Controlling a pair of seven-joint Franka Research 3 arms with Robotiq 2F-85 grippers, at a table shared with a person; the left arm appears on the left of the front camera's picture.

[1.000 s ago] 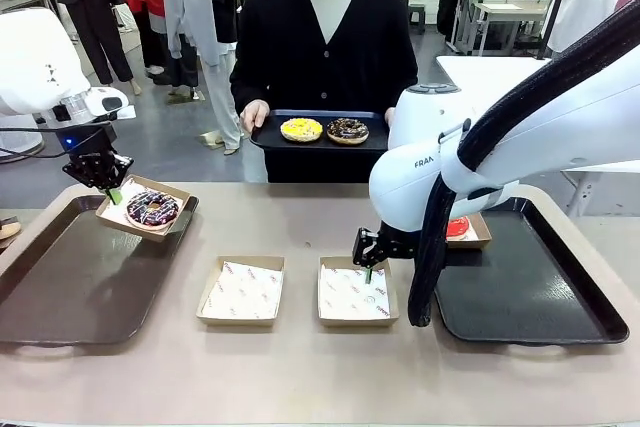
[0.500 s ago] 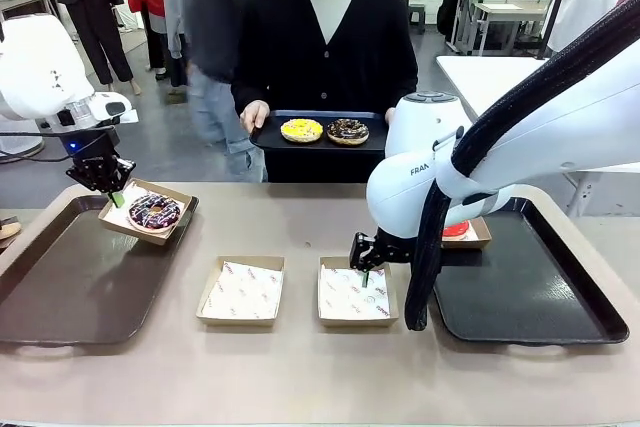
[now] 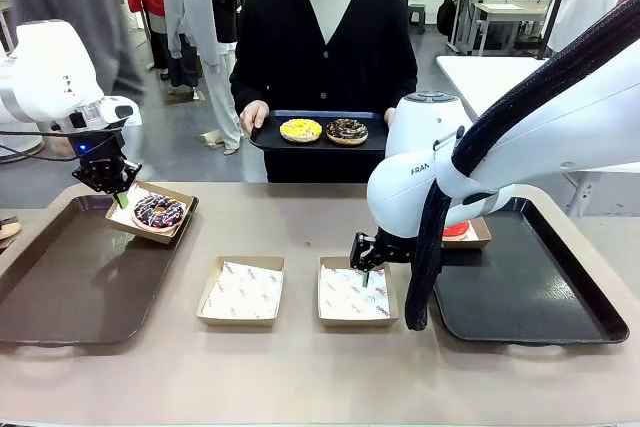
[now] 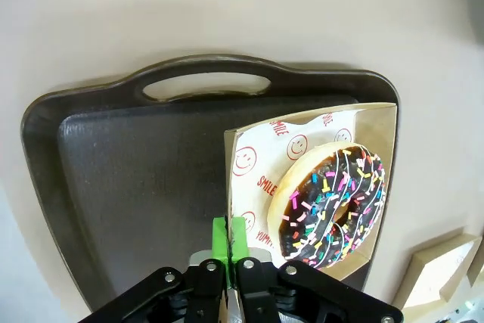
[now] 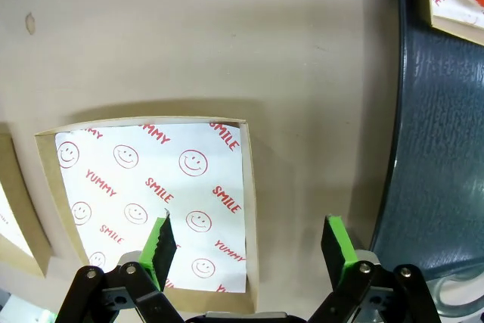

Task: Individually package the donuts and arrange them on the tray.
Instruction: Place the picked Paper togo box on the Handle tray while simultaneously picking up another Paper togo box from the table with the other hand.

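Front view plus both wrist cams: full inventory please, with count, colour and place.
purple sprinkled donut: 1, dark purple, in the held box
held box: 1, cardboard, paper-lined, tilted over the brown tray's far right corner
yellow donut: 1, yellow, on the black tray
chocolate donut: 1, dark brown, beside it on the black tray
red donut: 1, red, in the boxed corner
corner box: 1, cardboard, far left corner of the dark tray
empty boxes: 2, cardboard with white printed paper, table middle
brown tray: 1, table left
dark tray: 1, table right
black tray: 1, held at the far side
table: 1, beige
person's hand: on the black tray's edge
left gripper: shut on the held box's edge
right gripper: open, over one empty box's edge
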